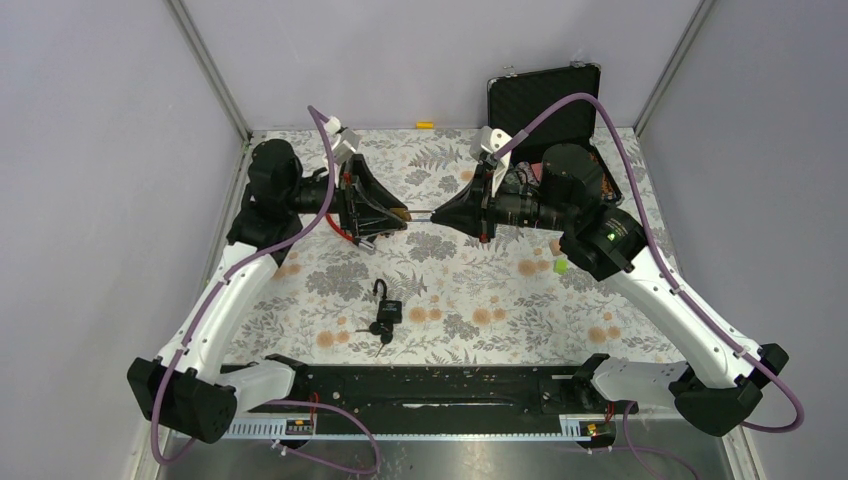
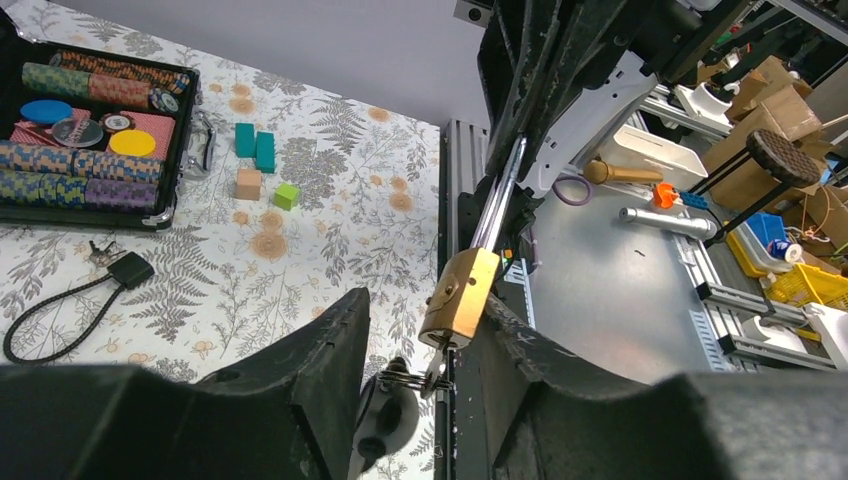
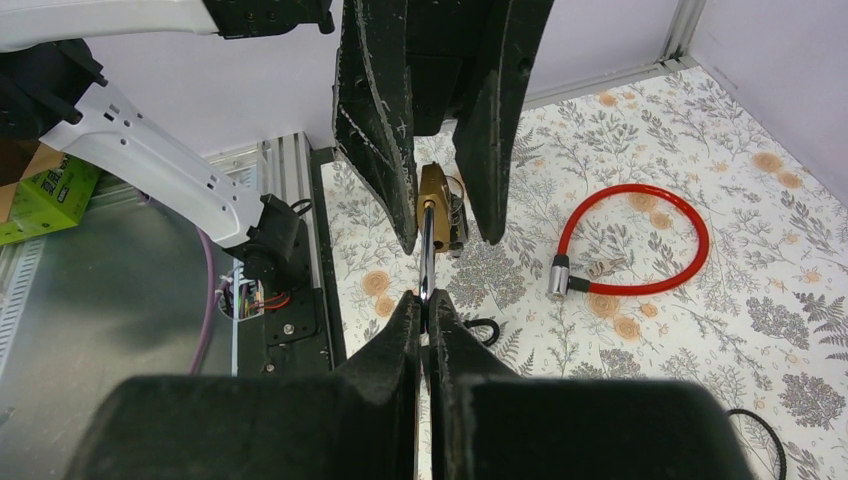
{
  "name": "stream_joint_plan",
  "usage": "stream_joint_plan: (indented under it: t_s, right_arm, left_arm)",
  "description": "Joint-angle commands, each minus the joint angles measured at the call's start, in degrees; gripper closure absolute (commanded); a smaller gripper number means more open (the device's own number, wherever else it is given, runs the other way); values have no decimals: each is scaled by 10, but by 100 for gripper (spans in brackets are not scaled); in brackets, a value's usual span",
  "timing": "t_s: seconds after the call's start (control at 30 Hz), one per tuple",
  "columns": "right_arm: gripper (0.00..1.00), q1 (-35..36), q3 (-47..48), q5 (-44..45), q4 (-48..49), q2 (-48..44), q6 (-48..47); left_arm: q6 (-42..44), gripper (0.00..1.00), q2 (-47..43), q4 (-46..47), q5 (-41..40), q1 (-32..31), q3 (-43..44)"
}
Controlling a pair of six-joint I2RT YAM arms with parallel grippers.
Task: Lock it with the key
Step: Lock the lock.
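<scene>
Black-fingered, the left gripper had its jaws apart, loosely flanking the brass padlock, held in mid-air above the floral table. Silver keys hung under the lock. To its right, the right gripper was clamped on the padlock's steel shackle.

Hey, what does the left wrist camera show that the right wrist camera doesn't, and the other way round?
Only the left wrist view shows the open chip case and the coloured blocks beside it. Only the right wrist view shows the red cable lock. Both show the brass padlock with its long shackle.
</scene>
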Motion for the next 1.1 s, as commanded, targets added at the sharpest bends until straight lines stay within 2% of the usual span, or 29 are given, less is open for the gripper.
stream_joint_plan:
  t_s: [0.0, 0.07, 0.17, 0.23, 0.53, 0.77, 1.07]
  right_arm:
    - [100, 1, 11, -13, 43, -11, 6]
    - [100, 2, 12, -12, 43, -10, 22]
    - [100, 2, 13, -8, 44, -8, 23]
    - [100, 2, 14, -4, 44, -5, 23]
    - [100, 2, 14, -18, 80, 17, 60]
    - [100, 6, 0, -62, 122, 59, 114]
    - [100, 34, -24, -62, 116, 93, 106]
  left_arm:
    - [-9, 59, -22, 51, -1, 4, 16]
    - [-15, 69, -22, 61, 9, 5, 15]
    - [-38, 93, -19, 90, 18, 5, 6]
    - [-50, 100, -18, 105, 21, 5, 1]
    - [-97, 100, -12, 160, 22, 4, -12]
    - [-217, 100, 1, 319, 11, 1, -43]
    - [-223, 100, 15, 332, 1, 0, -32]
